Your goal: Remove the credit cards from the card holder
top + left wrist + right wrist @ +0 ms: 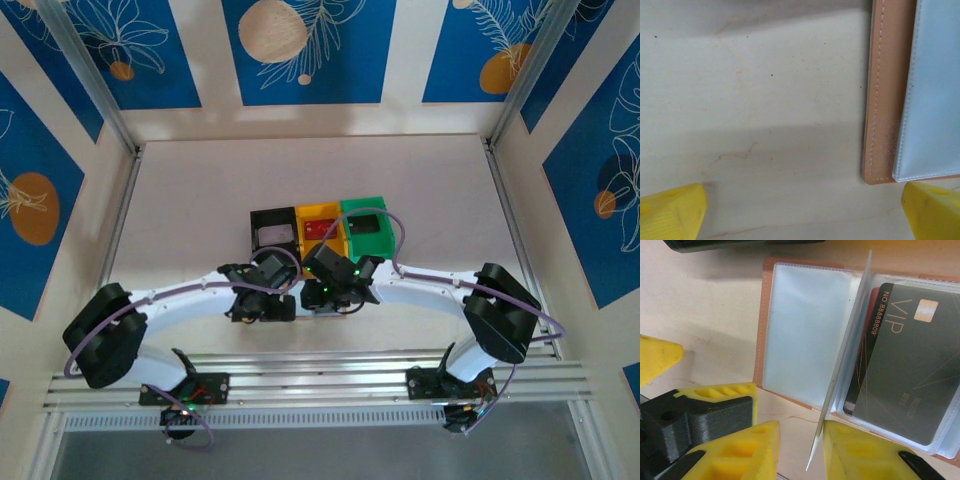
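Note:
The tan card holder lies open on the table, pale pockets up. Its left pocket looks empty. The right pocket holds a dark grey VIP credit card, with a dark red card's edge behind it. A clear sleeve page stands upright. Its lower edge sits between the yellow fingers of my right gripper, which is open, and the page rests against the right finger. My left gripper is open over bare table, just left of the holder's tan edge. In the top view both grippers cover the holder.
Black, yellow and green bins stand in a row just behind the grippers. Something red lies in the yellow bin. One yellow and black finger of the left gripper sits close to the holder's near left corner.

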